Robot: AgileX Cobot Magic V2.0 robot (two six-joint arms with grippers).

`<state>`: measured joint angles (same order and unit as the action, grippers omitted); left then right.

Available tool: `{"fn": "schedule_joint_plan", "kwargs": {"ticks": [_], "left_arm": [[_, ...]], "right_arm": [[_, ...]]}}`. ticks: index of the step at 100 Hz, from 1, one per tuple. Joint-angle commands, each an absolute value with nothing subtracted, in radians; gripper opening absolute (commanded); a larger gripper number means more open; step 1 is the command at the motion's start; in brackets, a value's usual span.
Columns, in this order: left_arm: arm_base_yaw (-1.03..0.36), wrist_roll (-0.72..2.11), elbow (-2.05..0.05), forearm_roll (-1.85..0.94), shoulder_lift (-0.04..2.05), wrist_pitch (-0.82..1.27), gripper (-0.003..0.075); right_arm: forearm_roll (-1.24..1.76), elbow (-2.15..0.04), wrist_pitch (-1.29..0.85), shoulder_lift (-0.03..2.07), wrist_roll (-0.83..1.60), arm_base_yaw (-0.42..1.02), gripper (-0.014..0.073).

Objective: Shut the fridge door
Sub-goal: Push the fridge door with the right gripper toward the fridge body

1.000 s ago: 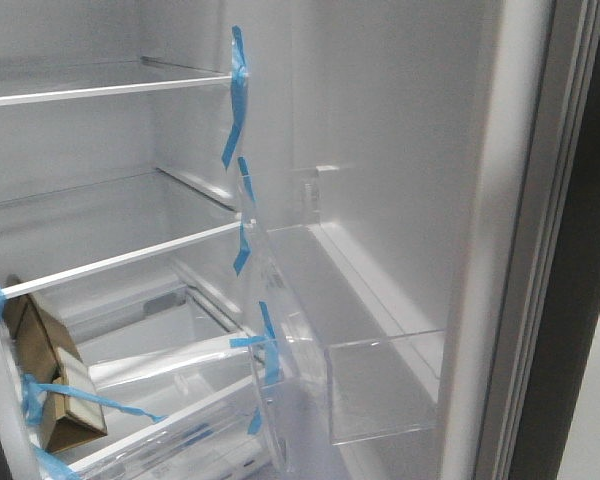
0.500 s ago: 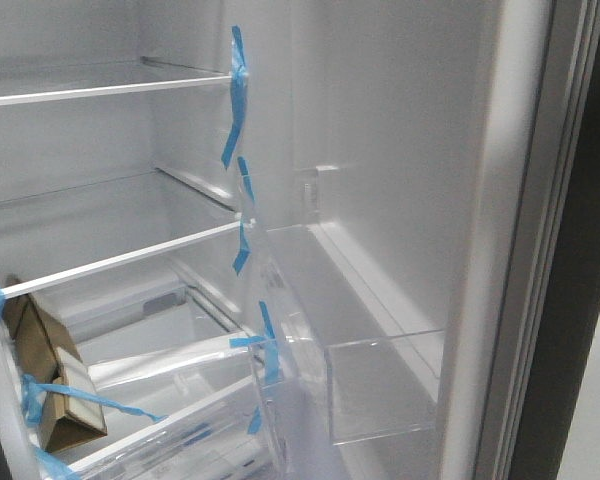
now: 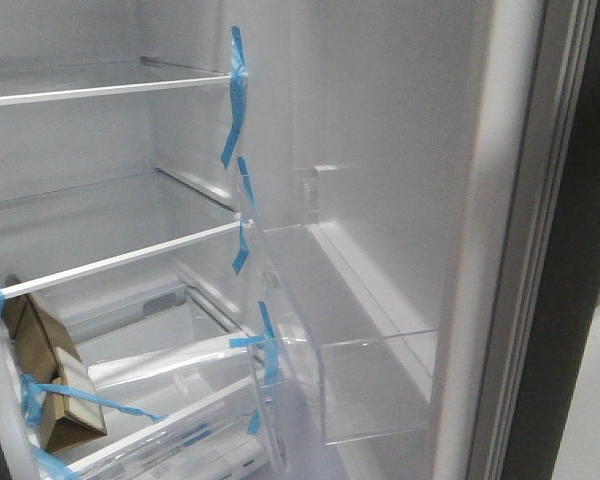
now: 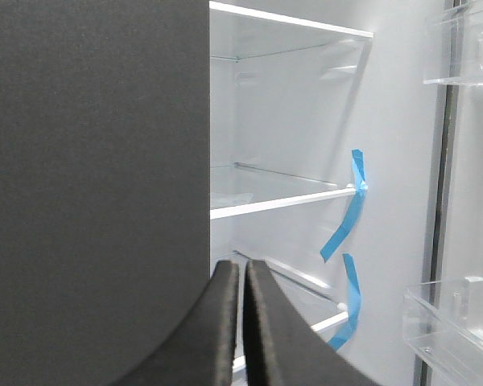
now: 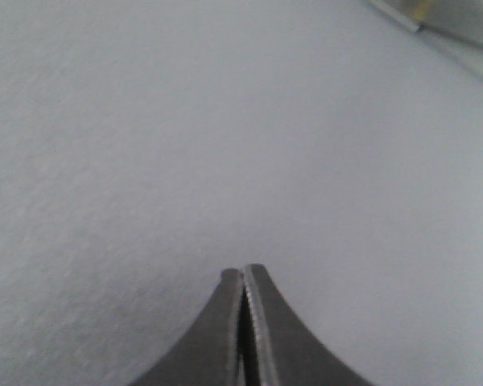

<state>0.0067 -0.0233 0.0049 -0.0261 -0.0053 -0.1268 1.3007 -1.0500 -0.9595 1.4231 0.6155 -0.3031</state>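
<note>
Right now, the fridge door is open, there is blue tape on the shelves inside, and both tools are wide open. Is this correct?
Not quite. The fridge door is open and blue tape marks the shelves, but both tools are shut. The left wrist view shows the left tool with its fingers pressed together, and the right wrist view shows the same for the right tool.

No readable text, label, brand or number anywhere. Cardboard box low in fridge interior: faces blank from here. Blue tape strips: plain. Fridge door inner panel: unmarked.
</note>
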Motion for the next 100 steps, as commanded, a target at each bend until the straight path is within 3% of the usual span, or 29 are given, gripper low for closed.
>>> {"fn": "schedule_joint_plan", "kwargs": {"ticks": [1, 33, 100], "left_arm": [[0.004, -0.025, 0.04, -0.03, -0.015, -0.2, -0.002], [0.004, -0.025, 0.04, -0.03, -0.015, -0.2, -0.002], [0.004, -0.025, 0.04, -0.03, -0.015, -0.2, -0.002]], "right_arm": [[1.377, -1.084, -1.034, 1.395, 0.66, -0.302, -0.0046], [1.381, -1.084, -1.102, 1.395, 0.705, -0.234, -0.0046], [1.377, -1.183, -0.834, 1.401, 0.792, 0.153, -0.0046]]}}
